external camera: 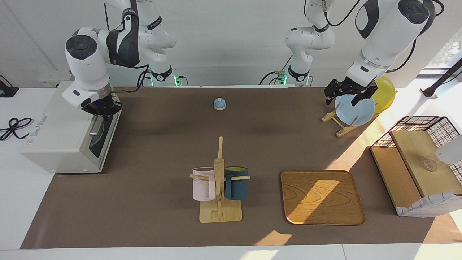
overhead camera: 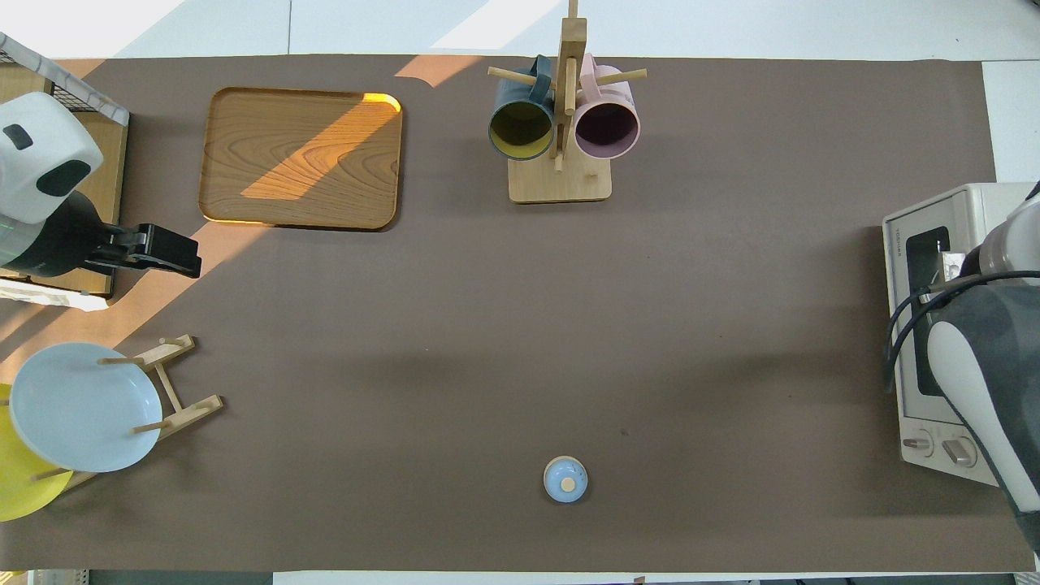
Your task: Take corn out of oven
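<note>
The off-white oven (external camera: 57, 144) stands at the right arm's end of the table, its dark glass door (external camera: 98, 139) upright and closed; it also shows in the overhead view (overhead camera: 903, 244). My right gripper (external camera: 103, 110) is down at the top edge of the door, by the metal bar handle (external camera: 94, 128). In the overhead view the arm hides the right gripper. The corn is hidden. My left gripper (external camera: 346, 96) hangs open and empty in the air between the plate rack (external camera: 341, 124) and the wooden tray; it also shows in the overhead view (overhead camera: 158, 250).
A blue plate (external camera: 355, 108) and a yellow plate (external camera: 384, 94) lean in the rack. A mug stand (external camera: 219, 180) holds a pink and a dark blue mug mid-table. A wooden tray (external camera: 321, 196), a wire basket (external camera: 418, 166) and a small blue knob-topped lid (external camera: 219, 104) are also there.
</note>
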